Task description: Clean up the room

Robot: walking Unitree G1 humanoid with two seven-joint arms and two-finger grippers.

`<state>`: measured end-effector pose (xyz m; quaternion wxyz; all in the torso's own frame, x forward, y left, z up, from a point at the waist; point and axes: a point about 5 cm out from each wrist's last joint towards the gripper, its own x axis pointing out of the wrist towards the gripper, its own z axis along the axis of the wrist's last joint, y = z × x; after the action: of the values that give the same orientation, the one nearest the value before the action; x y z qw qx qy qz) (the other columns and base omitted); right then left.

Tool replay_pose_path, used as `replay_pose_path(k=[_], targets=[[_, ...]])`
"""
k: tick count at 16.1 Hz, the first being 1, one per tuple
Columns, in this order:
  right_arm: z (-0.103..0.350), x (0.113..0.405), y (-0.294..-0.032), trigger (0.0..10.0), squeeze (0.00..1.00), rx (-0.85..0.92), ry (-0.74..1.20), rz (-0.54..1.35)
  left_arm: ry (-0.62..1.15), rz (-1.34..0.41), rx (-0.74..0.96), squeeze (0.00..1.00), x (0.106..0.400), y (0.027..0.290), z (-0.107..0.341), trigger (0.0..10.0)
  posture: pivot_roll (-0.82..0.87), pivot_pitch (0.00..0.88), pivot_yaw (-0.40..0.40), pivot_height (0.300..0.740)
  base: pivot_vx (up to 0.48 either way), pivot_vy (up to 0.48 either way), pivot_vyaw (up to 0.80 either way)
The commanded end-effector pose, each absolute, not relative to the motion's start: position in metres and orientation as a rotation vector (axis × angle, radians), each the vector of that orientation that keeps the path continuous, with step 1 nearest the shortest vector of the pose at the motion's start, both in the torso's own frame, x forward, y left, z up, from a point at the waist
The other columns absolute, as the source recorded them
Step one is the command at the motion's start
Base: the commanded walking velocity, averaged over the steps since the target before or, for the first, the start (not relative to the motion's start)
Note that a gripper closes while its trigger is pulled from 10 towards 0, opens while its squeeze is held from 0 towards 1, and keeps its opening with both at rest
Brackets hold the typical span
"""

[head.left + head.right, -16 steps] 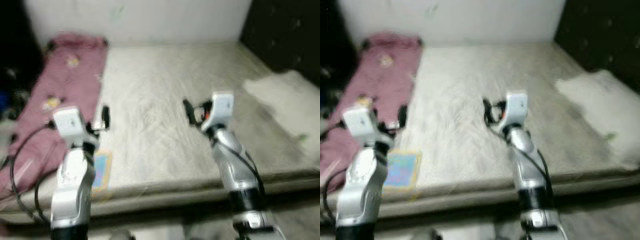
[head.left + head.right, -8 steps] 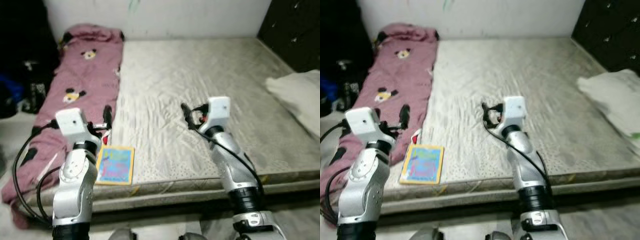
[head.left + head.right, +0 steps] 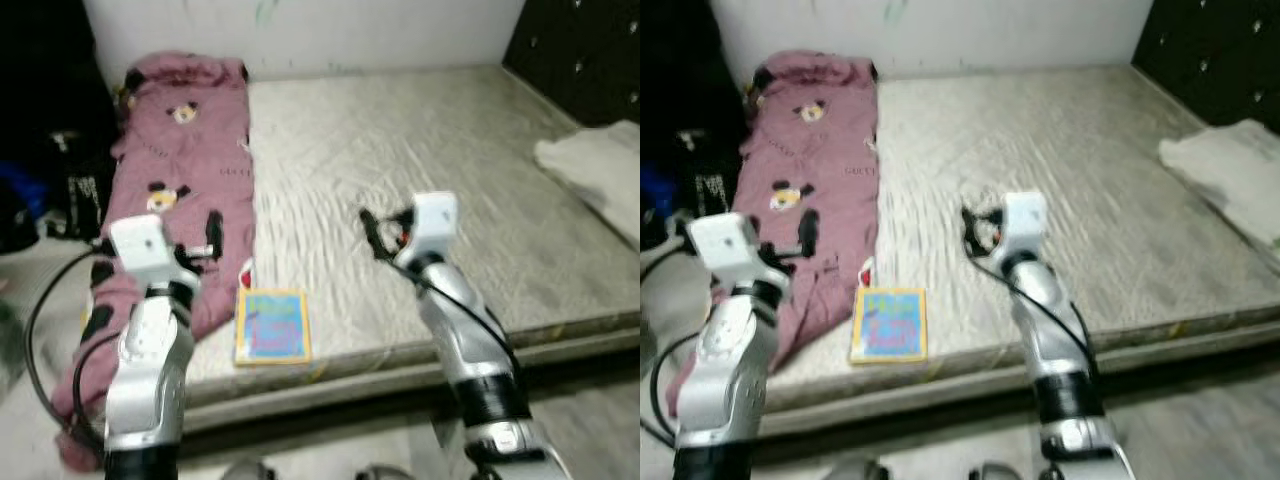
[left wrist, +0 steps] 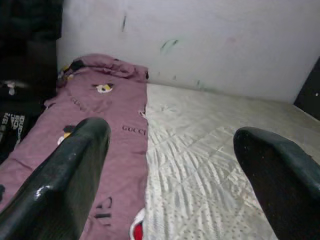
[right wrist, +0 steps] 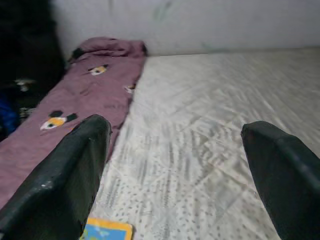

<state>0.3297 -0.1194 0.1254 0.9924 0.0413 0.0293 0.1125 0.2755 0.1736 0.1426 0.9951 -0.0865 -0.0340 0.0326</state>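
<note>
A mauve blanket [image 3: 180,160] printed with cartoon mice lies along the left side of a bare grey mattress [image 3: 420,150]. A colourful book [image 3: 271,325] lies flat near the mattress's front edge, just right of the blanket. A folded white cloth [image 3: 595,165] rests at the far right. My left gripper [image 3: 213,232] hovers open over the blanket's lower part, with nothing between its fingers [image 4: 70,170]. My right gripper [image 3: 372,232] is held open above the middle of the mattress, also holding nothing. The right wrist view catches the book's corner [image 5: 107,231] below the gripper.
Dark clutter [image 3: 50,190] sits on the floor left of the mattress. A white wall [image 3: 300,25] runs behind it and a dark panel [image 3: 580,50] stands at the back right. A small red and white item [image 3: 247,275] pokes out beside the blanket.
The whole view has shifted and sharpened as the camera moved; the blanket and book now sit further right in frame. Both arms keep the same raised pose with open fingers.
</note>
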Motion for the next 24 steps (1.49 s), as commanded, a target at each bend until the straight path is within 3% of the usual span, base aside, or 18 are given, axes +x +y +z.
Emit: replay_pose_path(k=[1, 22, 24], targets=[[0.133, 0.332, -0.11, 10.0, 0.0, 0.086, 0.034, 0.256, -0.072, 0.086, -0.158, 0.0, 0.276, 0.181, 0.144, 10.0, -0.07, 0.0, -0.009, 0.74, 0.0, 0.48, 0.0], [0.133, 0.333, -0.11, 10.0, 0.0, 0.087, 0.035, 0.258, -0.08, 0.088, -0.158, 0.0, 0.276, 0.18, 0.145, 10.0, -0.07, 0.0, -0.01, 0.74, 0.0, 0.48, 0.0], [0.131, 0.331, -0.118, 10.0, 0.0, -0.015, 0.019, 0.232, -0.048, 0.156, -0.116, 0.0, 0.275, 0.184, 0.127, 10.0, -0.09, 0.0, -0.022, 0.74, 0.0, 0.0, 0.0]])
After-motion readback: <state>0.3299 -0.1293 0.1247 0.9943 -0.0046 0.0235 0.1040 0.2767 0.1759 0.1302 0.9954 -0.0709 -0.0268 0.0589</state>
